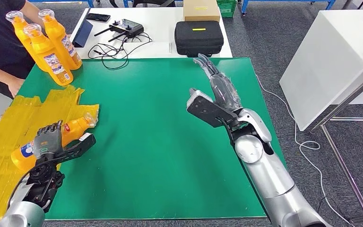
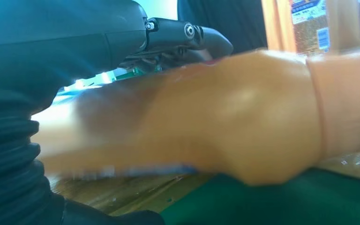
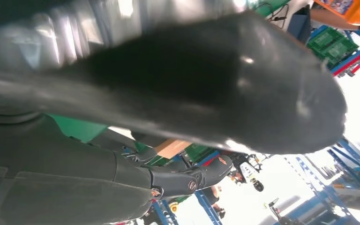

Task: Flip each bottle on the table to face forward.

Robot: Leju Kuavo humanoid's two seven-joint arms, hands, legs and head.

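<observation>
Left hand grips a lying orange bottle on crinkled yellow film; its label is partly hidden. Right hand is spread wide above the green bench.

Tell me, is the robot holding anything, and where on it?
The left hand grips the lying orange bottle around its body; the right hand holds nothing.

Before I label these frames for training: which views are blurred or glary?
Head view: sharp, evenly lit. Left wrist view: the held orange bottle is smeared and out of focus. Right wrist view: the thumb is a close dark blur, with washed-out brightness behind.
</observation>
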